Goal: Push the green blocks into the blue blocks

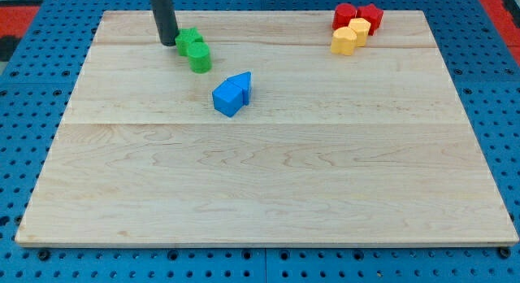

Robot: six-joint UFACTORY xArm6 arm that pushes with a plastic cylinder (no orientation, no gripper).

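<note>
Two green blocks sit together at the board's upper left: a blocky one (188,41) and a green cylinder (200,58) just below and right of it. Two blue blocks lie touching near the middle: a blue cube (228,97) and a blue wedge-like block (242,82) behind it. My tip (168,43) stands at the left side of the upper green block, touching or almost touching it. The green cylinder is a short gap up and left of the blue blocks.
Two red blocks (356,15) and two yellow blocks (349,36) are bunched at the board's upper right. The wooden board (268,177) lies on a blue perforated base.
</note>
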